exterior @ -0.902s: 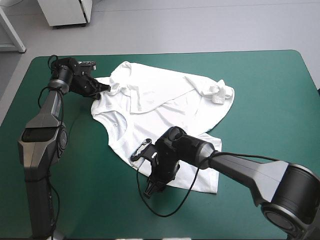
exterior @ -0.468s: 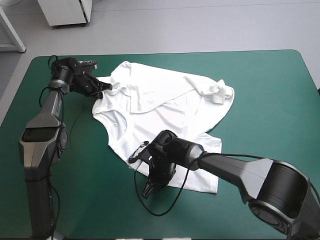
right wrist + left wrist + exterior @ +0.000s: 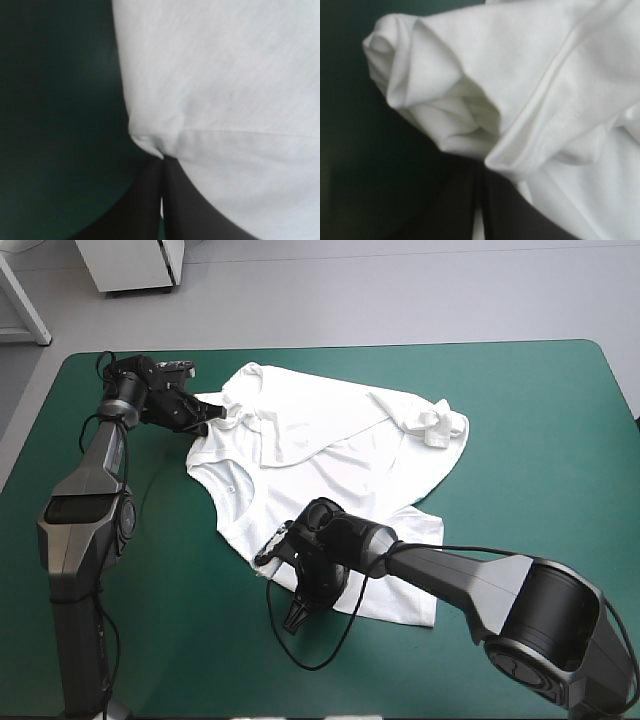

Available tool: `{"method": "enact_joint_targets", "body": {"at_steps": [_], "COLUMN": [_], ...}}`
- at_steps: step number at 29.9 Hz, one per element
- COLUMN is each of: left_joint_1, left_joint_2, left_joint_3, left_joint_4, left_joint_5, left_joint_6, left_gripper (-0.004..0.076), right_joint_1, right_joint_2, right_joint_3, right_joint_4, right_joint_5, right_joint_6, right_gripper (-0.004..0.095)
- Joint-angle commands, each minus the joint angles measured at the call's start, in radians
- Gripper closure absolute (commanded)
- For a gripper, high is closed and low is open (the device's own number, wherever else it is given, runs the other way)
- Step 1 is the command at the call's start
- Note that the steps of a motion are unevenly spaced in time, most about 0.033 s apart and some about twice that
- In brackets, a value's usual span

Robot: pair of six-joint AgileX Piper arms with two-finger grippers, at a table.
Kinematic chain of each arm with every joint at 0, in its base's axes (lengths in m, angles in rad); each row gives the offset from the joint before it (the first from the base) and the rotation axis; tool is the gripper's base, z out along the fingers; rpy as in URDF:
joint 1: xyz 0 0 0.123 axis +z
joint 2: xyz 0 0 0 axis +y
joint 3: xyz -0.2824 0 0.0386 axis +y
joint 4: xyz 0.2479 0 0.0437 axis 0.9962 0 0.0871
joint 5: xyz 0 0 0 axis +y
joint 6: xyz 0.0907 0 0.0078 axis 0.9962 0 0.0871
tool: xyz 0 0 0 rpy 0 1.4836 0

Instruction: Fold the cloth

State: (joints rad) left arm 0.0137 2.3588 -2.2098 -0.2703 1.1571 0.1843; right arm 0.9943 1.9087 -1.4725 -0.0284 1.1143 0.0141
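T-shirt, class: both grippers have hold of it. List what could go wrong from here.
1. The right gripper pinches only the shoulder edge of the T-shirt, so the edge may slip free under pull.
2. The left gripper clamps a bunched wad of layers, so creases could carry into the fold.
3. The sleeve crumpled at the shirt's right end may get folded in.

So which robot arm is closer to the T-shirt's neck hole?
Left. The left gripper pinches the T-shirt at a bunched sleeve just beyond the neck hole; the right gripper pinches its shoulder edge, farther off on the near side.
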Motion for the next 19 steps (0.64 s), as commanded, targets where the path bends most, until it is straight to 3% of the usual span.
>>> {"method": "enact_joint_targets", "body": {"at_steps": [1, 9, 19], "left_joint_1": [-0.004, -0.004, -0.006], "left_joint_2": [-0.051, -0.053, -0.2], "left_joint_3": [-0.037, -0.314, -0.616], "left_joint_4": [-0.063, -0.104, -0.16], "left_joint_5": [0.001, 0.133, 0.131], "left_joint_6": [-0.007, 0.001, 0.028], "left_gripper": [0.0733, 0.0733, 0.0733], "right_joint_1": [0.0, -0.002, -0.004], "right_joint_2": [-0.043, -0.12, -0.272], "right_joint_3": [-0.087, -0.295, -0.446], "right_joint_4": [-0.102, -0.242, -0.554], "right_joint_5": [0.013, 0.103, 0.103], "right_joint_6": [0.003, 0.011, 0.097], "right_gripper": [0.0927, 0.0927, 0.0927]}}
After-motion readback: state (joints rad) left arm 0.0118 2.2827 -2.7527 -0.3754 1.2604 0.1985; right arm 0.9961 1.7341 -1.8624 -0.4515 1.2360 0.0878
